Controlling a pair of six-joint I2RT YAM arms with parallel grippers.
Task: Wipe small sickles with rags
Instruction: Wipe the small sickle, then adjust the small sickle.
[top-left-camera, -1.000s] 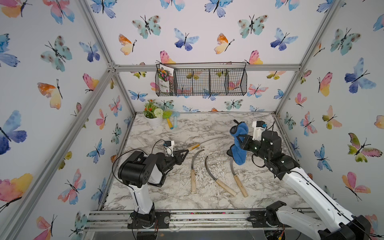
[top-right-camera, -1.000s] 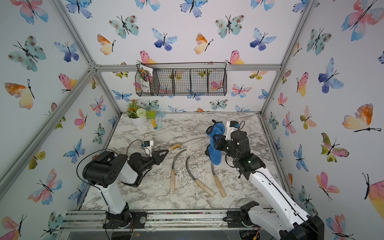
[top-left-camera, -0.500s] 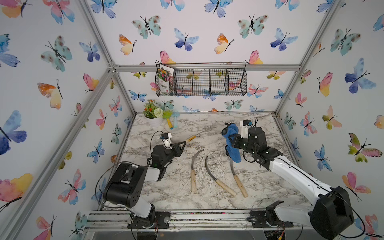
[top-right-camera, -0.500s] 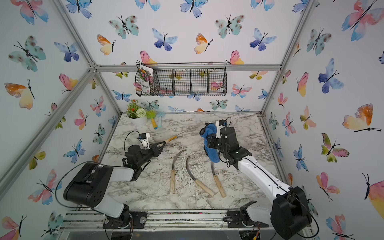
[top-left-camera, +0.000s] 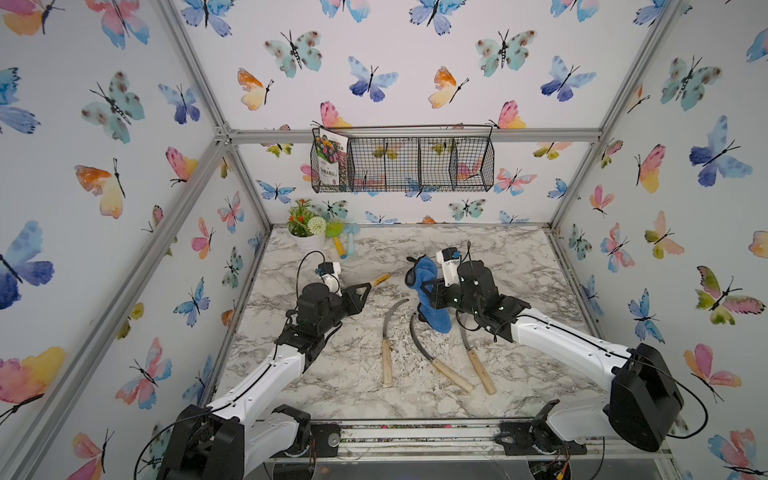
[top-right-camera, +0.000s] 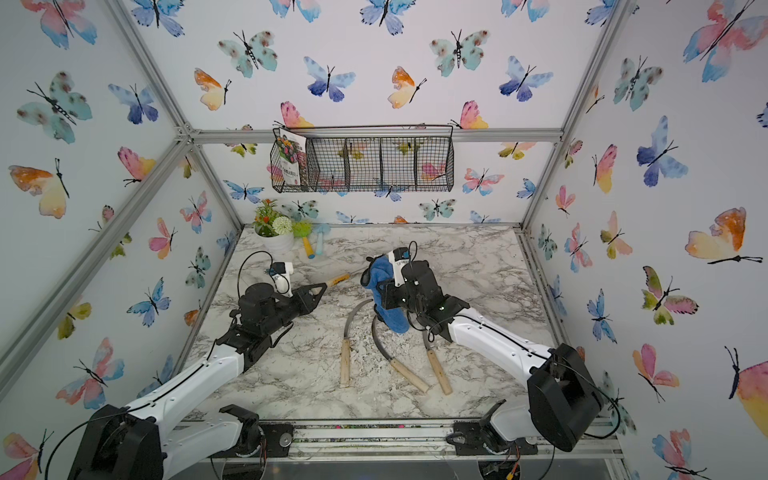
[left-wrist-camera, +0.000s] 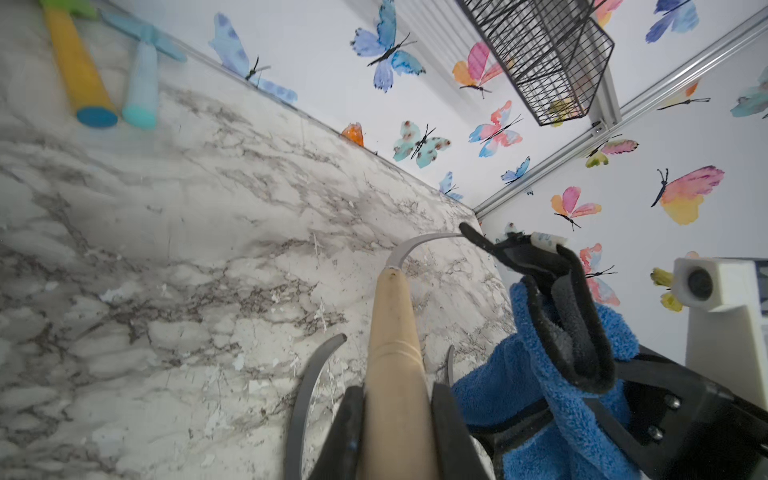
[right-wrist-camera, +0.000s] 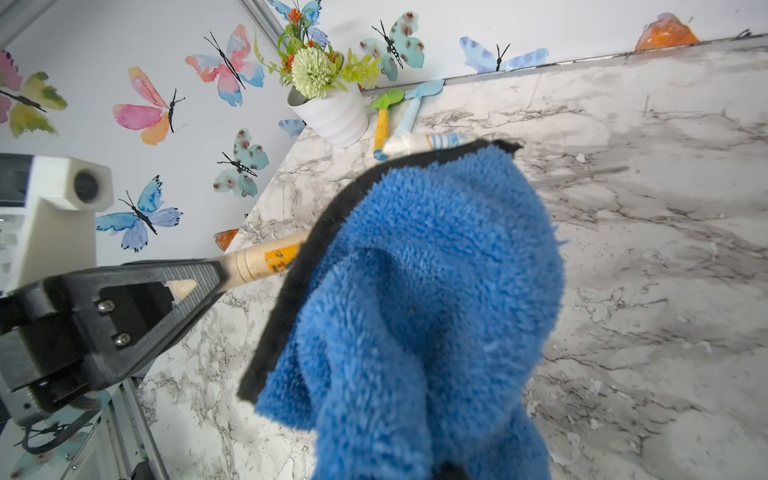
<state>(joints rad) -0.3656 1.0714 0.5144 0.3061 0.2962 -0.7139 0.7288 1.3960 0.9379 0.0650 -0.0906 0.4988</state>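
Could snag the thin blade of the held sickle (left-wrist-camera: 392, 332) in the fluffy rag (top-left-camera: 432, 318), or twist its handle loose from the left claw (top-left-camera: 365, 291), shut tight on it up off the desk (top-left-camera: 519, 257). Looks, though half hidden, like the right claw (top-left-camera: 437, 293) pinching the rag, with three more sickles (top-left-camera: 387, 353) flat below, near the middle. Has brought the rag left, closer to that sickle, since a second ago.

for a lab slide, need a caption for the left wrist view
Left end effector grips a sickle by its wooden handle, blade arcing toward the blue rag over the marble table
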